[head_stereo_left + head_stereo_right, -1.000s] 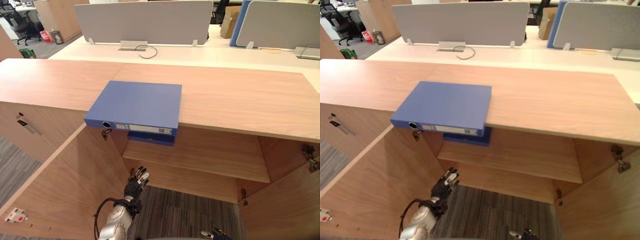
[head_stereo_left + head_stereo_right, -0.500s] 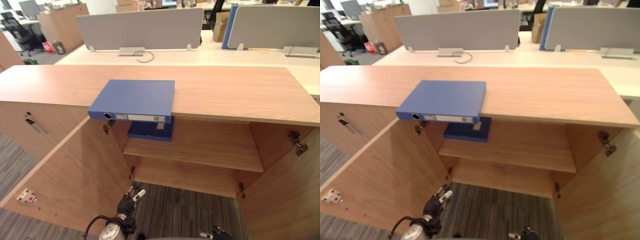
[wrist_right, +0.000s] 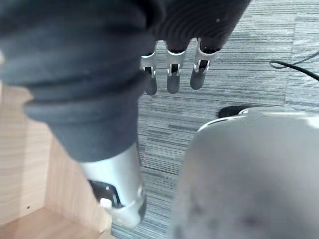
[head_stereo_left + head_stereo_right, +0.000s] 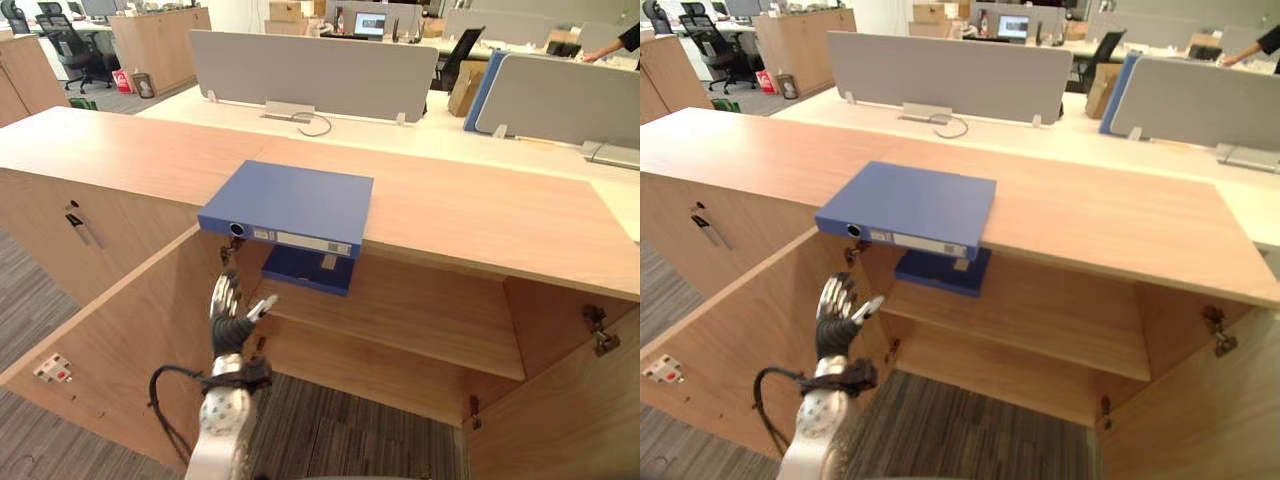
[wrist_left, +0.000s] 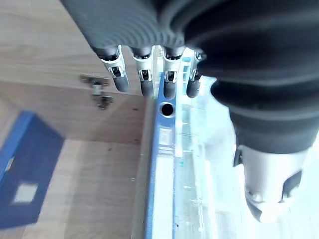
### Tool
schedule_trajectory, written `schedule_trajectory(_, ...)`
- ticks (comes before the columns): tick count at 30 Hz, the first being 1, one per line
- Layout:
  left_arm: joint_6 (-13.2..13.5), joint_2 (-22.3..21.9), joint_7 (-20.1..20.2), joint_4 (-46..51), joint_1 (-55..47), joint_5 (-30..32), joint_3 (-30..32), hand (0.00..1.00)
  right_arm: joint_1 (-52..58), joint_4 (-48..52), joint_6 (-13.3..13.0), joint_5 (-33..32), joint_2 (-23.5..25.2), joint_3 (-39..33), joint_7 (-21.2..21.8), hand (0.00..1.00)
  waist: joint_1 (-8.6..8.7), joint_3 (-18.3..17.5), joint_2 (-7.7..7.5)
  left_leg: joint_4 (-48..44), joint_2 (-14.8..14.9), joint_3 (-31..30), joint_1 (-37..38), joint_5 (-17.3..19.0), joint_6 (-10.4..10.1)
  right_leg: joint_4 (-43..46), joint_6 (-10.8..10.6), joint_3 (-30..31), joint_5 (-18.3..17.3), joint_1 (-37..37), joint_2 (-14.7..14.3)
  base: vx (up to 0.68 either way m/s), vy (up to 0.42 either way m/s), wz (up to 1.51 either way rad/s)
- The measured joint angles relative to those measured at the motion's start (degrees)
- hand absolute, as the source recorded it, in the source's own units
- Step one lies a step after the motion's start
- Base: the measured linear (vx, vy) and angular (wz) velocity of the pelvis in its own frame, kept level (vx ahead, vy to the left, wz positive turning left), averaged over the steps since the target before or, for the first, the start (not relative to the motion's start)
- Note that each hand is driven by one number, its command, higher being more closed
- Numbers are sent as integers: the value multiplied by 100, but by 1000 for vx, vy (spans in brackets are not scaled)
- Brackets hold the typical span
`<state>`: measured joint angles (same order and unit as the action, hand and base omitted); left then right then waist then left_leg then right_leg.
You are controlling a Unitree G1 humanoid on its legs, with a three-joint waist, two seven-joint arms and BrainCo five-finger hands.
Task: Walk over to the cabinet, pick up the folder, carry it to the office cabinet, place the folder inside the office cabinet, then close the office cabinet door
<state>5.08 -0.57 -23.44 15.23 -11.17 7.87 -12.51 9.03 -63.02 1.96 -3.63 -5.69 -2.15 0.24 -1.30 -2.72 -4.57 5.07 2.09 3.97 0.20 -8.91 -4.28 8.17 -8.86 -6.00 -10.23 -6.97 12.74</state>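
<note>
Folder lay on the cabinet; below the folder I saw left hand spread open, right hand relaxed.

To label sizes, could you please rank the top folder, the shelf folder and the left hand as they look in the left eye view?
Top folder: clearly largest.
Shelf folder and left hand: about alike; the folder is partly hidden and the hand nearer, so unranked.

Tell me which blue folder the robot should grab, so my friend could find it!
Find the long wooden cabinet with its doors open. On its top, at the front edge, lies a flat blue folder with a round hole in its spine. The second blue folder sits just below, on the shelf inside.
</note>
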Motion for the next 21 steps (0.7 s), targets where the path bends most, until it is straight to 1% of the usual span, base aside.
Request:
schedule_trajectory(1,1,10,-225,2,210,548,-78,0,-30,-36,-15,0,-4,0,-48,0,5,-3,9,23,28,2,0,-8,-3,20,12,12,4,19,-29,-112,-23,-5)
schedule_trajectory(2,1,22,-314,0,326,780,-90,0,-36,-57,-23,2,-4,1,-55,0,6,-1,12,24,38,0,-1,-6,-6,20,17,21,4,24,-46,-121,-5,-6)
schedule_trajectory(4,-7,112,-663,-2,823,1660,-123,0,-54,-159,-100,1,-17,2,-65,0,27,16,42,27,89,3,-3,28,-6,51,44,56,0,84,-112,-132,-5,-7)
schedule_trajectory(7,-66,251,-940,-9,1445,2493,-125,0,-34,-256,-108,12,-39,11,-77,0,45,8,54,27,125,39,-3,-11,-14,108,97,175,-10,167,-150,-99,5,-12)
schedule_trajectory(9,-131,320,-1033,-48,1717,2873,-125,0,-33,-282,-115,15,-49,16,-77,0,71,6,55,27,125,107,-2,-21,-12,118,106,219,2,204,-146,-54,17,-16)
schedule_trajectory(10,-214,394,-1122,-178,1962,3204,-164,0,-39,-285,-134,23,-51,20,-75,0,73,3,50,27,123,164,8,-24,-12,120,111,299,14,228,-140,-40,25,-19)
schedule_trajectory(12,-370,497,-1173,-434,2277,3611,-172,0,-47,-283,-178,25,-70,128,-72,0,101,-18,31,27,109,229,13,-47,-38,134,81,347,37,273,-122,-20,27,-19)
schedule_trajectory(13,-498,593,-1195,-701,2513,3844,-156,0,-50,-282,-198,29,-73,145,-64,0,130,-16,35,27,102,285,12,-55,-43,145,73,400,44,308,-110,-9,21,-17)
schedule_trajectory(14,-548,619,-1196,-798,2584,3946,-130,0,-52,-282,-200,29,-74,145,-60,0,141,-16,35,26,101,308,16,-55,-42,156,60,441,51,325,-109,1,19,-22)
schedule_trajectory(16,-777,743,-1209,-1197,2846,4253,8,0,-51,-274,-211,30,-76,146,-38,0,172,-14,33,26,104,417,58,-74,-15,204,35,518,65,363,-104,15,8,-22)
schedule_trajectory(19,-1011,949,-1191,-1729,3248,4478,157,0,-42,-241,-221,32,-83,146,-12,0,196,-10,43,26,108,496,101,-72,-13,227,35,601,64,371,-105,11,2,-13)
schedule_trajectory(21,-1089,1068,-1169,-1888,3385,4607,189,0,-42,-238,-239,34,-85,146,26,0,205,-9,44,26,108,512,103,-72,-13,243,35,614,65,380,-105,-3,3,-4)
